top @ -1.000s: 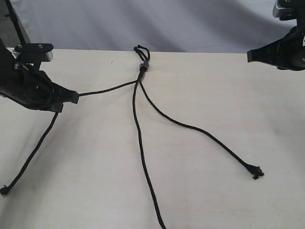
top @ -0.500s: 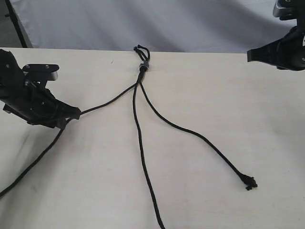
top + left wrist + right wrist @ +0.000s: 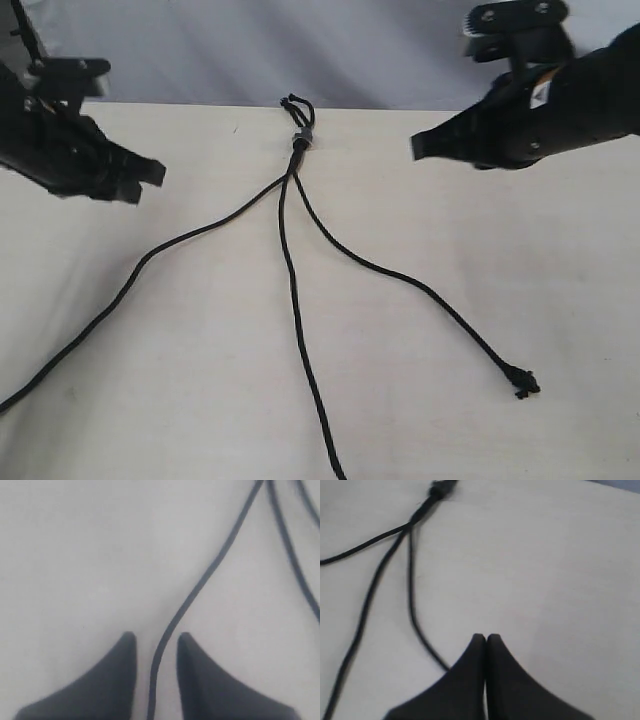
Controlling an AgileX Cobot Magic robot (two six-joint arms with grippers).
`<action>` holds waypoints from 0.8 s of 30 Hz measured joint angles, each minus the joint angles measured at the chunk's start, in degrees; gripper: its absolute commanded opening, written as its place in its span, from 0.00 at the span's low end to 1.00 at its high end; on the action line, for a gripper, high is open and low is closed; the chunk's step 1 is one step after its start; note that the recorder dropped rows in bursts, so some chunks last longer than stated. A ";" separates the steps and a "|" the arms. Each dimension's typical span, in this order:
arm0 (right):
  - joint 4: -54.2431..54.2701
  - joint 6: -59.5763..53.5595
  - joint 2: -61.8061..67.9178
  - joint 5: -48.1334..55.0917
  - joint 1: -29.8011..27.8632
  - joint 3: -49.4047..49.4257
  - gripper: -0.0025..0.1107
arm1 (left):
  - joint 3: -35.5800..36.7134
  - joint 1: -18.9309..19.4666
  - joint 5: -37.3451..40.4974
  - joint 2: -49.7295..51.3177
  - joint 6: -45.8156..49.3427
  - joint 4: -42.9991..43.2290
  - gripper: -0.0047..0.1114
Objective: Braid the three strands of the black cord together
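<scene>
The black cord lies on the pale table, its grey band (image 3: 301, 136) and short loops (image 3: 296, 103) at the far edge. Three strands fan toward the near side: the left strand (image 3: 150, 255) curves off the left edge, the middle strand (image 3: 300, 340) runs straight down, and the right strand (image 3: 420, 290) ends in a knotted tip (image 3: 522, 383). My left gripper (image 3: 155, 172) hovers open up and left of the left strand; in the left wrist view that strand (image 3: 200, 582) lies loose on the table below the gap of the gripper (image 3: 156, 636). My right gripper (image 3: 415, 148) is shut and empty, right of the band (image 3: 440, 489).
A grey backdrop (image 3: 200, 50) rises behind the table's far edge (image 3: 450, 109). Bare tabletop (image 3: 560, 260) stretches out to the right of the right strand.
My left gripper let go of the left strand and lifted up and away; the strand dropped slack onto the table. The right arm swung in toward the middle.
</scene>
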 measured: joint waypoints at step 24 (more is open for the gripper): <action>0.91 13.92 24.83 19.74 26.58 -11.71 0.42 | -0.32 0.50 -1.29 -11.81 3.73 0.00 0.05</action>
